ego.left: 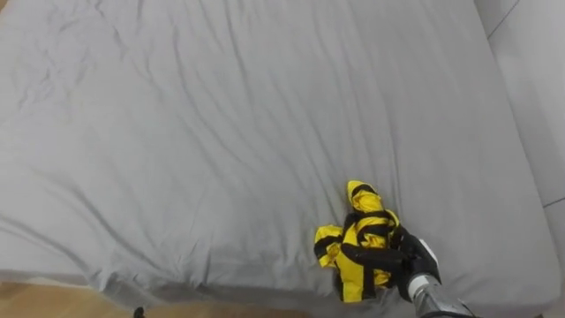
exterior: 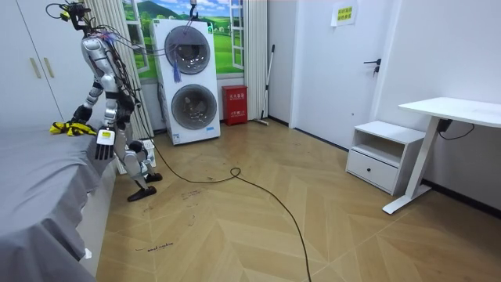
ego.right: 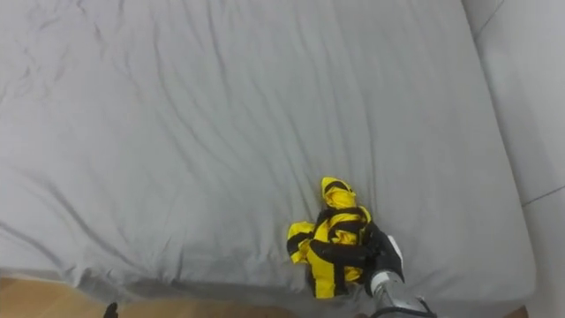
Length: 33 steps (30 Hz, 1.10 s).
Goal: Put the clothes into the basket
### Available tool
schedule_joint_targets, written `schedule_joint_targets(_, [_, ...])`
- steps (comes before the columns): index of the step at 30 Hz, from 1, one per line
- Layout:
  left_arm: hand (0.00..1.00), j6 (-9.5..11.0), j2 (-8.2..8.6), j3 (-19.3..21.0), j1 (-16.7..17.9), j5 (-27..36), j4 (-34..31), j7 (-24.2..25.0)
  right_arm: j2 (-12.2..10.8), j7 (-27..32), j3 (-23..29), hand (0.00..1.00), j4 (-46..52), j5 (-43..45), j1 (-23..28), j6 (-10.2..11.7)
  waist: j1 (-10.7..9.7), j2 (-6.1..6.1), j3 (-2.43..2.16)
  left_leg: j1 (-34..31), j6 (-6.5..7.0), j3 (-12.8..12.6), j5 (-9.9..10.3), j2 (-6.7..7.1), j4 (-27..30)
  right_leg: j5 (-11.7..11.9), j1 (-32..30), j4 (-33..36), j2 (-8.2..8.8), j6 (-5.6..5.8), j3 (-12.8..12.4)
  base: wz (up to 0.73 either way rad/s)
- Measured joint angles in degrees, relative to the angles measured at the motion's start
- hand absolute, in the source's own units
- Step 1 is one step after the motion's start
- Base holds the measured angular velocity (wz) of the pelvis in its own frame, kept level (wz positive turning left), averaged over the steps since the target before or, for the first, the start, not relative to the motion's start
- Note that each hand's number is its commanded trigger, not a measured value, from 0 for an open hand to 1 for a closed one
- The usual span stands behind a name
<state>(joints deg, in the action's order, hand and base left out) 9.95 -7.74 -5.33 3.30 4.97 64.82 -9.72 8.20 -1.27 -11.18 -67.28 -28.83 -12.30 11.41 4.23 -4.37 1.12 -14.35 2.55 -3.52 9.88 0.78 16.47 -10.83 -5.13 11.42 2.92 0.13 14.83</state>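
In the left eye view a grey bed (ego.left: pixel 221 115) spreads out below the robot. A crumpled yellow-and-black garment (ego.left: pixel 362 243) lies close to the bed's near edge, towards its right corner. The right hand (ego.left: pixel 413 261) comes in from the lower right and rests on the garment's right side, its dark fingers open on the cloth and not gripping it.

In the room view the robot stands at the bed's edge on the room view's left and bends towards the garment. Its left hand (exterior: pixel 104 146) hangs beside the mattress with fingers straight, holding nothing. Behind the robot stands a stacked washer and dryer (exterior: pixel 190 78).
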Motion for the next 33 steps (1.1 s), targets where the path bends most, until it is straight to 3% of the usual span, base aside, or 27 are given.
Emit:
schedule_joint_targets(8, [0.00, -0.91, -0.26, 0.03, -0.17, -0.04, 0.42, 0.00, 1.49, 2.54, 0.08, 1.00, -3.29, 0.26, -0.32, 0.40, 0.73, 0.30, -0.04, 0.00, 0.09, 1.28, -0.52, 0.71, -0.92, 0.63, 0.29, -0.98, -0.03, 0.15, 1.21, 0.08])
schedule_joint_targets(14, [0.00, -1.31, -0.47, -0.02, -0.25, -0.06, 0.37, 0.00, 1.86, 2.55, 0.06, 1.00, -6.71, 0.26, -0.08, -1.49, 0.76, 0.78, 0.09, -0.01, 0.03, 1.50, -1.01, 0.83, -1.22, 0.63, 0.26, -1.07, -0.01, 0.15, 1.21, 0.02])
schedule_joint_targets(18, [0.00, -1.33, -0.52, -0.02, -0.20, -0.04, 0.49, 0.01, 1.81, 2.32, 0.13, 1.00, -8.84, 0.33, -0.02, -2.79, 0.71, 1.51, -0.07, -0.15, 0.07, 1.47, -1.11, 0.90, -1.35, 0.63, 0.37, -1.03, 0.04, 0.15, 1.19, 0.00])
schedule_joint_targets(25, [0.00, -1.24, -0.68, 0.12, -0.30, -0.04, 1.35, 0.00, 1.53, 1.97, 1.19, 1.00, -9.58, 0.34, 0.48, -2.93, 0.59, 1.07, 0.04, 0.26, 0.13, 1.36, -1.26, 0.98, -1.75, 0.63, 0.57, -1.03, 0.18, 0.15, 1.24, 0.00])
schedule_joint_targets(26, [0.00, -1.23, -0.72, 0.73, -0.23, -0.06, 1.40, 0.00, 1.52, 1.88, 1.30, 1.00, -9.55, -0.07, 0.51, -3.39, 0.54, 0.72, 0.25, 0.54, 0.13, 1.42, -1.26, 1.02, -1.75, 0.63, 0.97, -1.24, 0.18, 0.15, 1.28, 0.05])
schedule_joint_targets(28, [0.00, -1.23, -0.91, 0.99, -0.22, -0.08, 1.67, 0.00, 1.51, 1.80, 1.31, 1.00, -9.03, -0.68, 0.55, -4.06, 0.57, 0.26, 0.18, 0.84, 0.13, 1.74, -1.26, 1.22, -1.71, 0.63, 1.89, -1.99, 0.20, 0.15, 1.82, 0.12])
schedule_joint_targets(33, [0.00, -1.13, -0.87, 2.31, 0.95, -0.28, 1.37, -0.01, 1.69, 1.25, 6.19, 1.00, -4.91, -6.80, 3.46, -6.12, 0.39, 0.43, 0.10, 1.57, 0.19, 2.13, -1.22, 1.42, -1.17, 0.63, 3.10, -1.93, 0.34, 0.15, 2.42, 0.08])
